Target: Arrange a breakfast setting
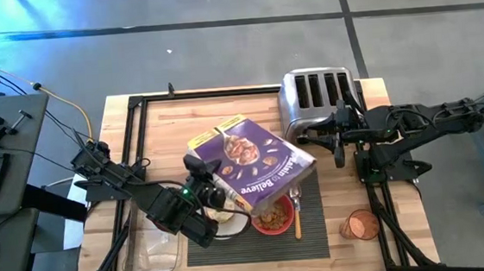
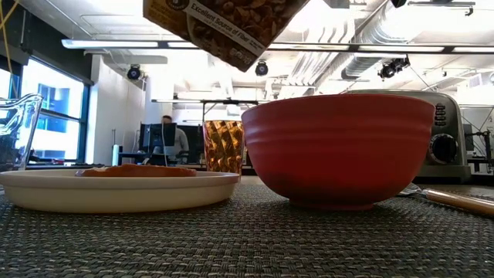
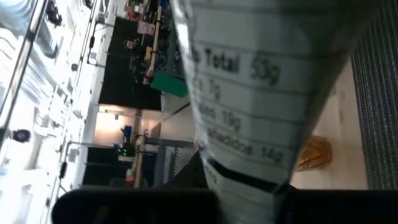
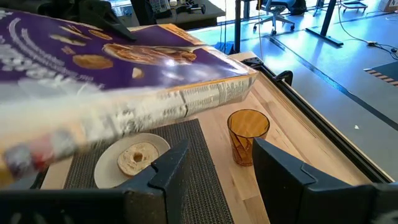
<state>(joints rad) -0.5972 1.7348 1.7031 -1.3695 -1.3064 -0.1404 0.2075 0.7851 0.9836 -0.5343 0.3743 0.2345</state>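
Observation:
The dark grey ribbed mat (image 1: 314, 225) lies at the table's near middle. On it are the white plate (image 2: 116, 191) with the bagel half (image 4: 135, 158), the red bowl (image 1: 273, 217) holding cereal, and the wooden-handled spoon (image 1: 298, 220) to the bowl's right. My left gripper (image 1: 205, 189) is shut on a purple cereal box (image 1: 257, 162), which is tilted above the plate and bowl. My right gripper (image 4: 217, 180) is open and empty beside the toaster (image 1: 315, 102). The dark red fruit is out of view. My left gripper pinches the cereal box between its two fingers; the side panel with the nutrition print (image 3: 249, 168) runs out from between them. It comes from the table's left. The box is lifted clear and tilted, with one corner (image 2: 245, 60) hanging low above the plate and bowl.
An amber glass (image 1: 361, 225) stands on the wood right of the mat. A clear plastic container (image 1: 152, 251) sits left of the mat. The chrome toaster stands at the far right. A black frame (image 1: 129, 136) borders the tabletop. A person (image 2: 171, 139) sits far behind.

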